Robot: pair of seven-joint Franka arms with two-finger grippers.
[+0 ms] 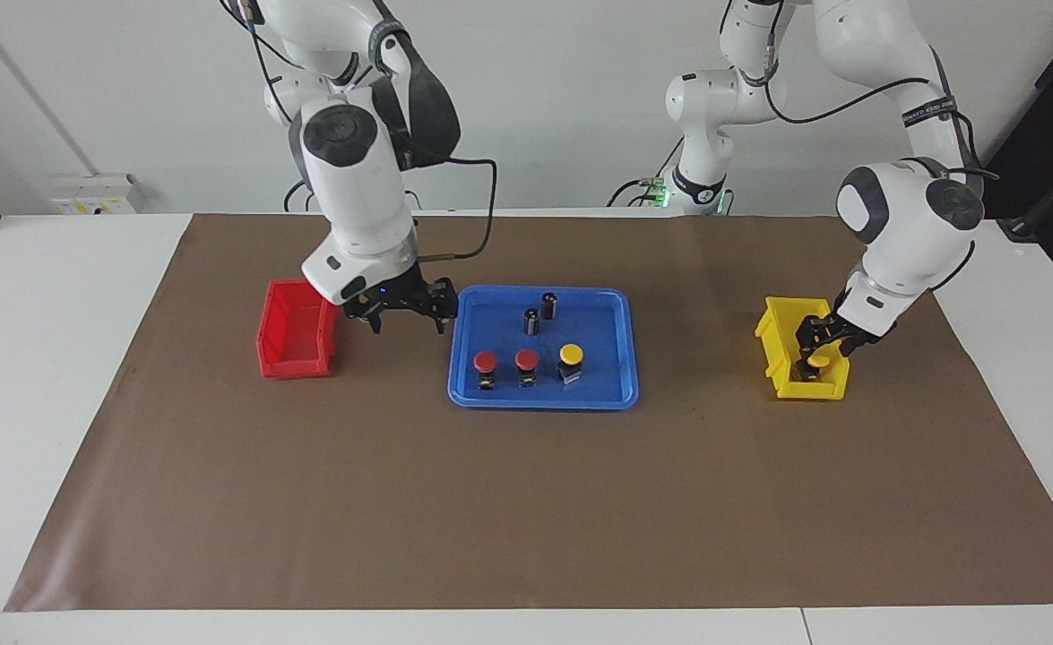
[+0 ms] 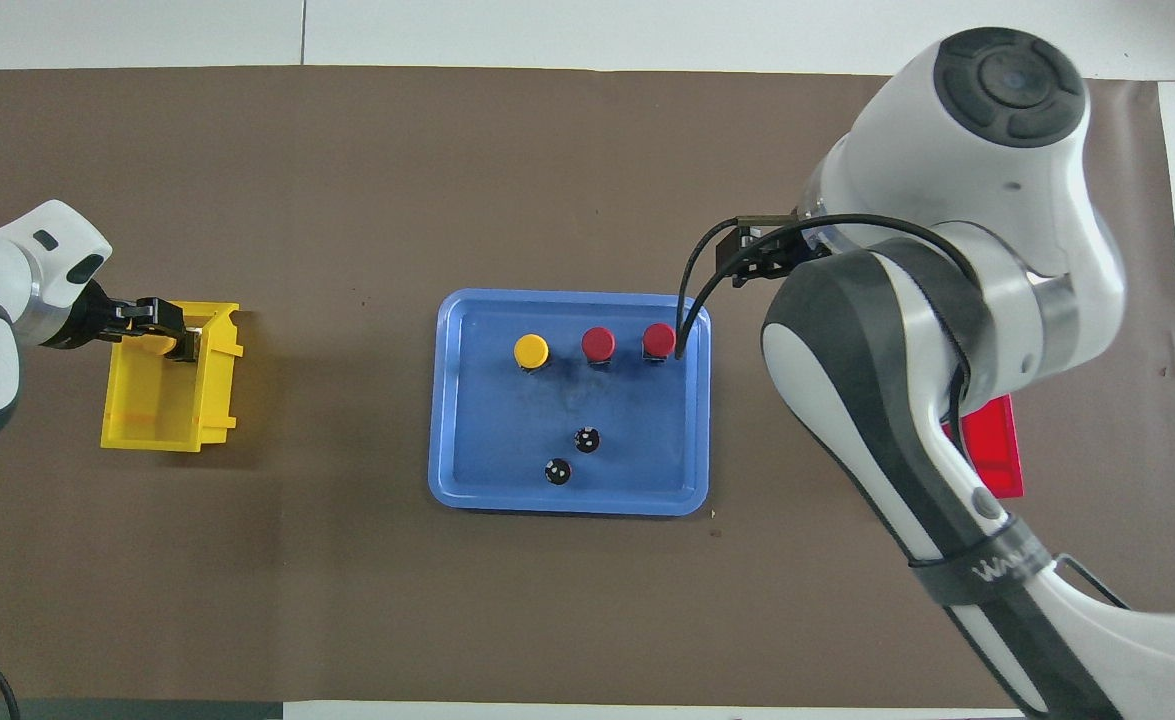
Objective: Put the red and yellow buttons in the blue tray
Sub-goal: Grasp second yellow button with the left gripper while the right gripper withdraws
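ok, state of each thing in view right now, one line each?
blue tray: flat on the mat, holds three buttons and two cylinders
red buttons: two, upright in the tray
yellow button: upright in the tray
second yellow button: in the yellow bin
dark cylinders: upright in the tray
red bin: looks empty
left gripper: down in the yellow bin at that button
right gripper: open, raised beside the tray

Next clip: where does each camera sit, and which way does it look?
Facing view: high across the table, looking at both arm bases; right tool hangs open between red bin and tray, left tool in the yellow bin.
Overhead view: above the robots' end, looking steeply down; the arms enter from the left and the lower right.
Shared: tray, three buttons, both bins.
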